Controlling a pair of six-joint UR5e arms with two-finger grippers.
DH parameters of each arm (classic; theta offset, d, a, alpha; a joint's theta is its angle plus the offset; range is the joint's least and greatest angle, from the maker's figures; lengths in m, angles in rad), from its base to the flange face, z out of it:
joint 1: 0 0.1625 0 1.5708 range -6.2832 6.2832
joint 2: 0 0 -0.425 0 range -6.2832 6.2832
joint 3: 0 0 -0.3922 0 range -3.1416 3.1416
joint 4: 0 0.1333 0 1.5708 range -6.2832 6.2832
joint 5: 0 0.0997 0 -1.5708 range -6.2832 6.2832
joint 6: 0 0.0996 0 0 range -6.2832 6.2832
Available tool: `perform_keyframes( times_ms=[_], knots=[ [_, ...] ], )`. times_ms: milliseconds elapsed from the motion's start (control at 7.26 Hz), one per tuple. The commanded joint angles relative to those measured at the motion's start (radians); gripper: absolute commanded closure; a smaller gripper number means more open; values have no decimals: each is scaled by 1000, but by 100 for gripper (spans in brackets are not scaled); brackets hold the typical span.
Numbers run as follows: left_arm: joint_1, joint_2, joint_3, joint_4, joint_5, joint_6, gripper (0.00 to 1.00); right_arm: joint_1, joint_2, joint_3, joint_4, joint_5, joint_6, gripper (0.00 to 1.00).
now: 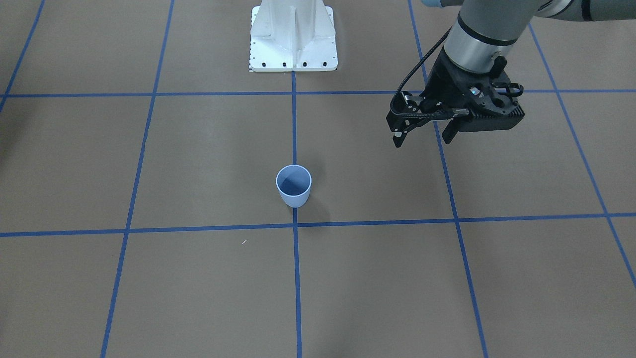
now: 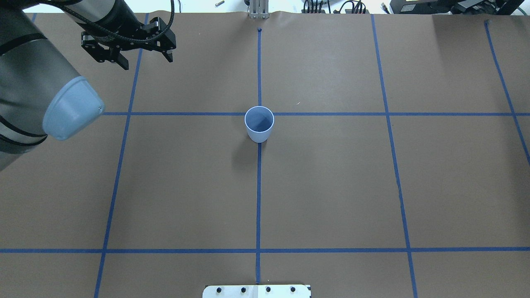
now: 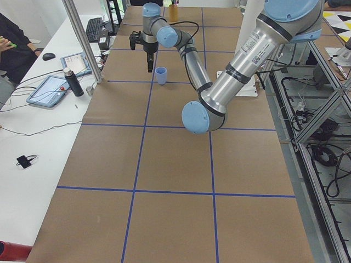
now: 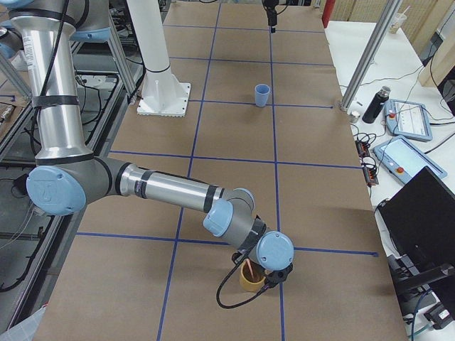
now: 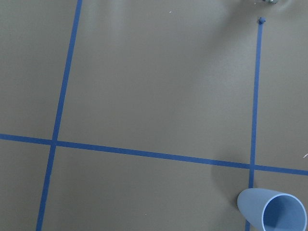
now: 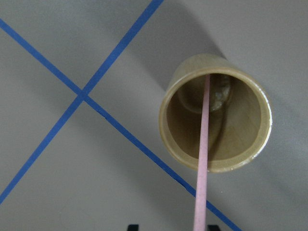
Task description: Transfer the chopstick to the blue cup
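Note:
The blue cup [image 1: 293, 185] stands upright and empty at the table's middle, on a blue tape line; it also shows in the overhead view [image 2: 259, 124] and at the lower right of the left wrist view [image 5: 273, 211]. My left gripper [image 1: 422, 138] [image 2: 143, 59] hangs open and empty above the table, well to the side of the cup. The pale pink chopstick [image 6: 204, 144] leans in a tan cup [image 6: 214, 113] at the table's right end. My right gripper [image 4: 266, 275] is right at that tan cup [image 4: 249, 278]. It is mostly open; I cannot tell whether it is moving.
The white robot base [image 1: 293, 37] stands at the table's robot side. A metal post [image 3: 82, 41], a bottle [image 3: 74, 82] and tablets line the operators' bench beside the table. Blue tape lines grid the brown tabletop.

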Motion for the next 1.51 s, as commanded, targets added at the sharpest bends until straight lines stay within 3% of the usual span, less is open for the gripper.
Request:
perform_keyframes(
  times_ms=[0,688,964,1101,1377],
  knots=[
    [-7,-2,-4,0,-1,-1,1,0,-2,6,1,-4,-2,79],
    [-13,-14,-7,0,-26,-3,1,6,-14,17,1,-11,-2,100],
    [-13,-26,-5,2,-26,-3,1,59,-13,49,-11,-21,-2,100],
    [-13,-30,-5,6,-26,-3,1,87,-26,102,-34,-20,-2,100],
    [-16,-27,-5,6,-46,-4,1,106,-30,332,-298,-65,-2,100]
  ],
)
